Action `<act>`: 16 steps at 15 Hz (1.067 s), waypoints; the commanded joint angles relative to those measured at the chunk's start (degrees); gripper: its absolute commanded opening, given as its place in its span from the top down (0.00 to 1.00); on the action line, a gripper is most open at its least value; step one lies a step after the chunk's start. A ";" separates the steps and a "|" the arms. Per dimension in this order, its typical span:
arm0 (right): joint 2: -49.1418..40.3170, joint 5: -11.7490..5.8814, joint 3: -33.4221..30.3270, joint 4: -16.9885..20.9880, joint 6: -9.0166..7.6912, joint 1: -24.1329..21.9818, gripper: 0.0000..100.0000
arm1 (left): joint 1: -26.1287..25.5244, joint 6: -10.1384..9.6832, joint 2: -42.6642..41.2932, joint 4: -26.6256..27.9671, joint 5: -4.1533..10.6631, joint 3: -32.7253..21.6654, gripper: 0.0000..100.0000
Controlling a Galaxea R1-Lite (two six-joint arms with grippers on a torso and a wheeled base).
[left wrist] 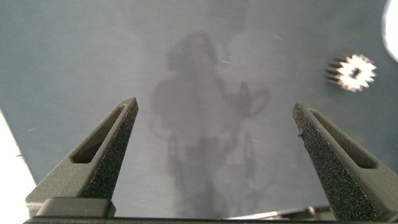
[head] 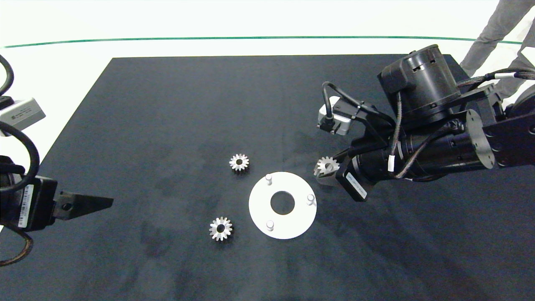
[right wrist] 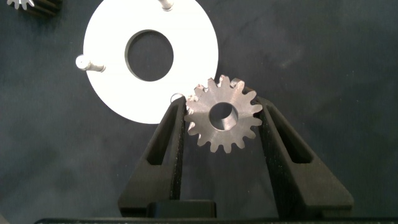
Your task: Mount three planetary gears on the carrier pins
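Note:
The white carrier disc [head: 259, 209] lies flat on the black mat, its three pins [head: 268, 179] bare. One planetary gear [head: 239, 162] lies on the mat behind the disc's left side, and another [head: 220, 228] lies to the disc's front left. My right gripper [head: 326, 170] is shut on the third gear [head: 327, 164], holding it flat just off the disc's right rim. In the right wrist view this gear [right wrist: 222, 118] sits between the fingers [right wrist: 168, 134], overlapping the disc's edge [right wrist: 151, 87]. My left gripper [left wrist: 216, 106] stands open at the mat's left, holding nothing.
A person's leg [head: 493, 33] shows beyond the table's far right corner. The black mat [head: 167, 104] ends at a white floor on the left and back. A loose gear [left wrist: 352, 72] appears far off in the left wrist view.

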 commanded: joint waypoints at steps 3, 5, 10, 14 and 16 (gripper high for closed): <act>1.62 -0.26 -0.09 -0.03 -0.05 2.04 0.81 | 5.00 1.84 -2.19 0.33 -0.04 -1.46 0.00; 2.06 -0.26 0.09 -0.03 0.13 2.74 0.81 | 5.09 1.75 -2.19 0.33 -0.04 -1.72 0.00; 2.41 -1.05 0.26 -0.03 0.30 3.97 0.81 | 5.00 1.75 -2.63 0.33 -0.04 -1.72 0.00; 2.93 -1.84 0.09 -0.03 1.01 5.03 0.81 | 4.65 1.84 -3.16 0.33 -0.13 -1.63 0.00; 3.20 -1.84 0.26 -0.03 1.10 5.03 0.81 | 4.65 1.84 -2.98 0.33 -0.13 -1.63 0.00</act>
